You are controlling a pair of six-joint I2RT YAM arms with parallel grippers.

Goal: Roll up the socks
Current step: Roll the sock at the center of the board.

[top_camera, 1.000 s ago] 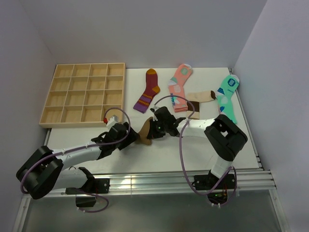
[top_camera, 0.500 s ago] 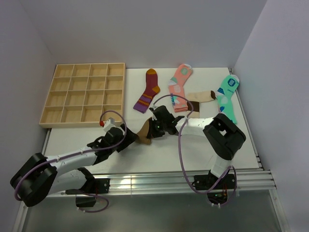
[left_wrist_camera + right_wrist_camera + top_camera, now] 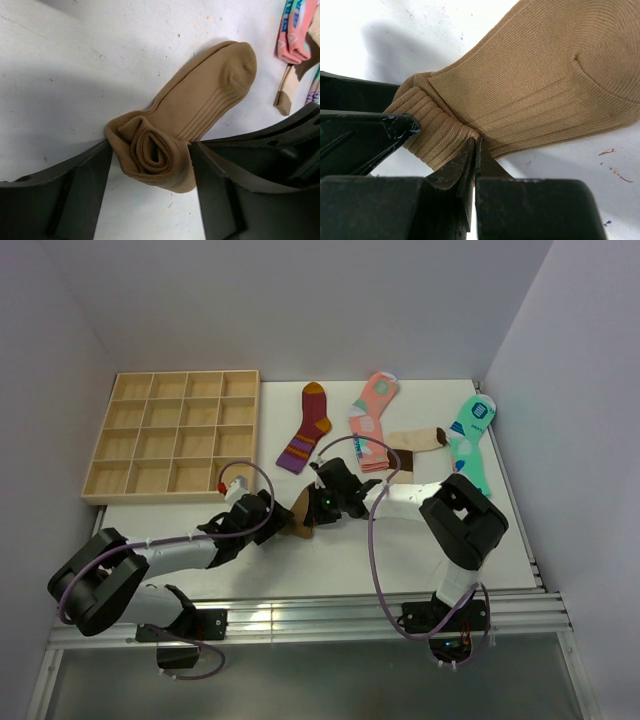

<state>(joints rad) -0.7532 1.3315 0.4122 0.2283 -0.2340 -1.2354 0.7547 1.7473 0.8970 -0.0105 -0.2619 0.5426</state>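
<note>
My left fingers (image 3: 75, 195) are closing around the coil of the brown sock (image 3: 205, 100), which lies on the counter (image 3: 75, 55) toward its near edge. My right fingers (image 3: 452, 172) are pressed together at the coil's rim. I should hold it tight and roll evenly toe-ward.

I've got the white table (image 3: 350, 552) in view, its top flecked with small paint specks in the wrist cameras. Back left, a wooden tray (image 3: 160, 494) sits flat on it. Along the back I count a maroon sock (image 3: 308, 427), then a pink sock (image 3: 372, 415), then a beige sock (image 3: 418, 441) lying crosswise against the pink one, then a mint sock (image 3: 472, 440) nearest the right edge. Mid-table lies the brown sock (image 3: 200, 107), toe flat on the surface, cuff end curled into a roll.
</note>
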